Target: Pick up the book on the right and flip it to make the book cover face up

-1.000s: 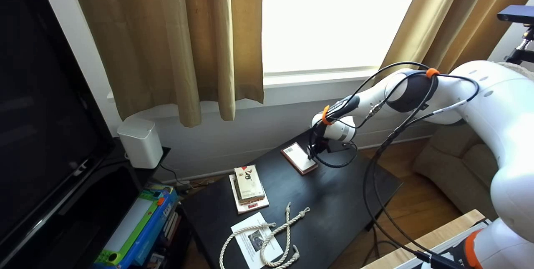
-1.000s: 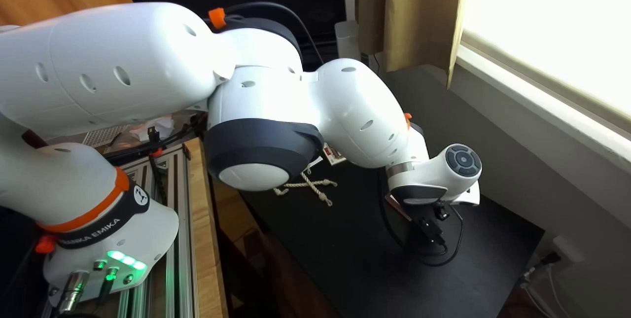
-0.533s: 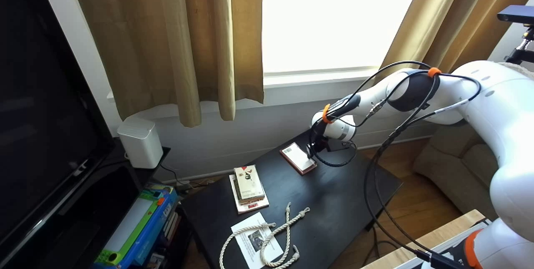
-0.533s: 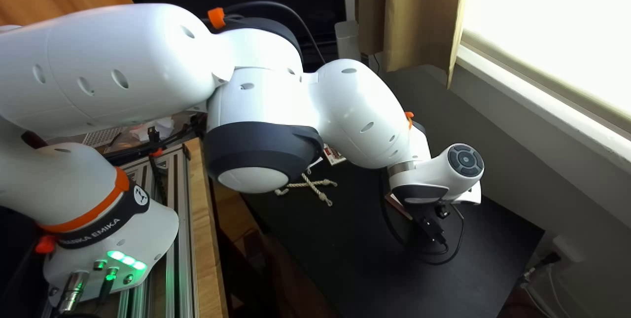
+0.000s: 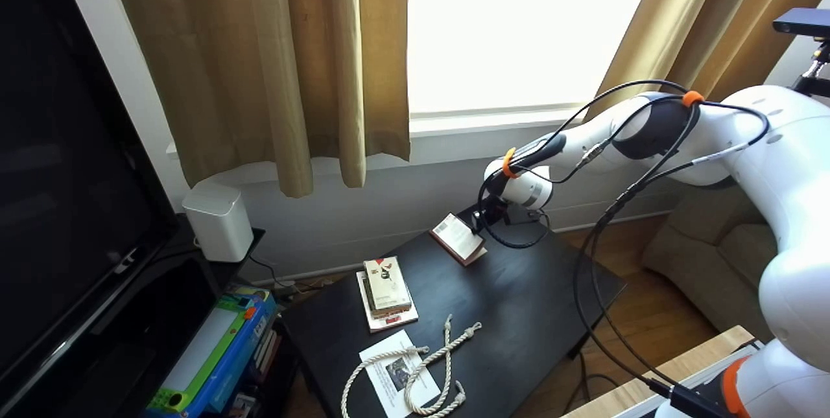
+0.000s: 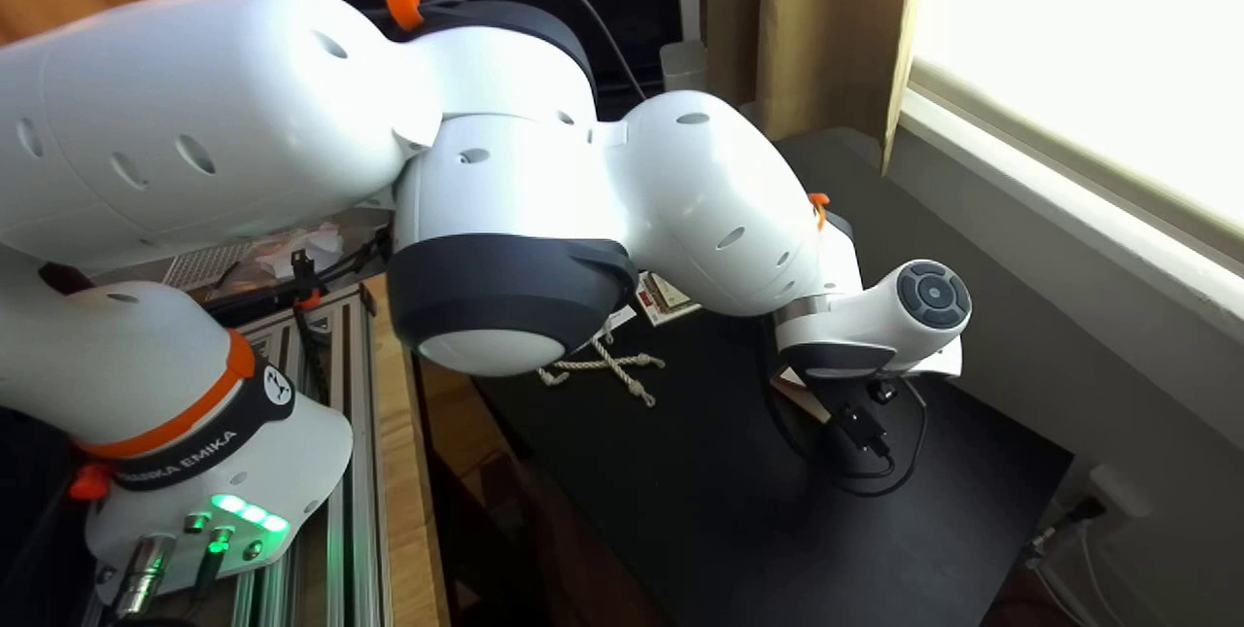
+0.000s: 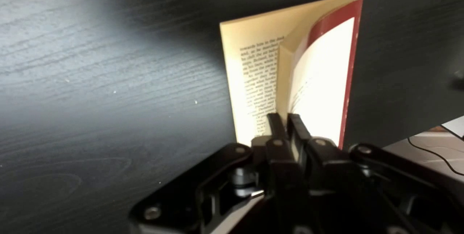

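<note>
White-backed paperback (image 5: 456, 235) part-lifted: back cover (image 7: 324, 85) + upper pp. (image 7: 284, 81) pinched by gripper (image 7: 284, 119), rest on bench (image 5: 519, 295); flip not yet done.

Here's the book (image 5: 458, 236), partly open on the dark table (image 5: 512, 301), the gripper (image 5: 477, 223) on its raised edge! Rope (image 5: 448, 348) sprawls across a white paper (image 5: 393, 379).
</note>
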### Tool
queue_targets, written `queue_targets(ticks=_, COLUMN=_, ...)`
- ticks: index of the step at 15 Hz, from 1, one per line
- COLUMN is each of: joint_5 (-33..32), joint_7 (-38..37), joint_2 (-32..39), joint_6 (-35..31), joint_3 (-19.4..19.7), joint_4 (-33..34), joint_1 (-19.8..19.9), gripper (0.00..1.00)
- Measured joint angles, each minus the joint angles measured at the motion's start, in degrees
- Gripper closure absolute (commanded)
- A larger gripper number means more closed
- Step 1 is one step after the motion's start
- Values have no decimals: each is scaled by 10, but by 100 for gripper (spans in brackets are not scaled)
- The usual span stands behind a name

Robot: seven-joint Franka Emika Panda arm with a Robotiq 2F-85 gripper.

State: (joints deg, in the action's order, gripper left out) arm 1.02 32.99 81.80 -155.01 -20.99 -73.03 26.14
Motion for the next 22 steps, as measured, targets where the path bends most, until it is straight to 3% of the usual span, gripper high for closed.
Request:
queue_targets(ticks=11, joint_5=23, joint_7=-45, joint_2=-102, joint_6=-6, joint_3=-4, joint_4=-121, joint_1=-7, gripper=98)
queue_targets(ticks=18, joint_5=111, joint_7=-76, joint_2=-165, joint_6=60, joint_3=-16, joint_4=-179, joint_1=12, gripper=98)
queue_targets(ticks=22, joint_5=133, joint_7=-116, joint_2=-207, joint_6=95, joint_3=2, joint_4=-203, joint_1=5, gripper=98)
